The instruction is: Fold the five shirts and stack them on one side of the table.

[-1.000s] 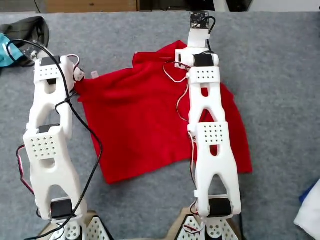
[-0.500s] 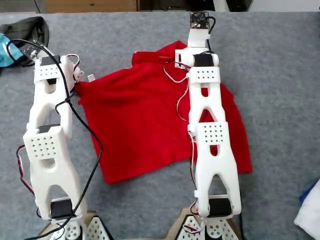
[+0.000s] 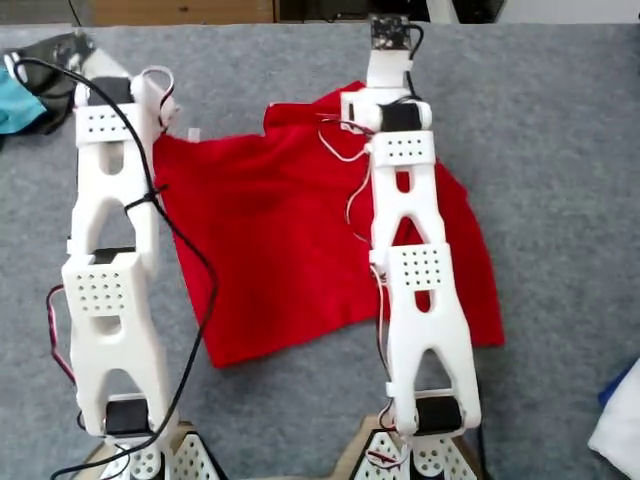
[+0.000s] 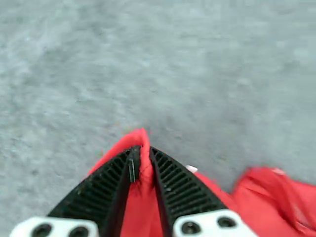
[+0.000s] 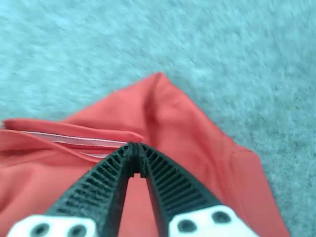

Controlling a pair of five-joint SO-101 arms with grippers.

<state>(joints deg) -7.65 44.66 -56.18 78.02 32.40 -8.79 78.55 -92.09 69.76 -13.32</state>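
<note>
As right gripper (image 5: 134,148) pinches red shirt (image 3: 280,250), left gripper (image 4: 142,152) — clamped on its corner — moved up.

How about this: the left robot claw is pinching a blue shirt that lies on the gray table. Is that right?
Not quite. The shirt is red, not blue. The left wrist view shows the left gripper shut on a fold of the red shirt. The rest holds: the shirt lies on the gray table.
</note>
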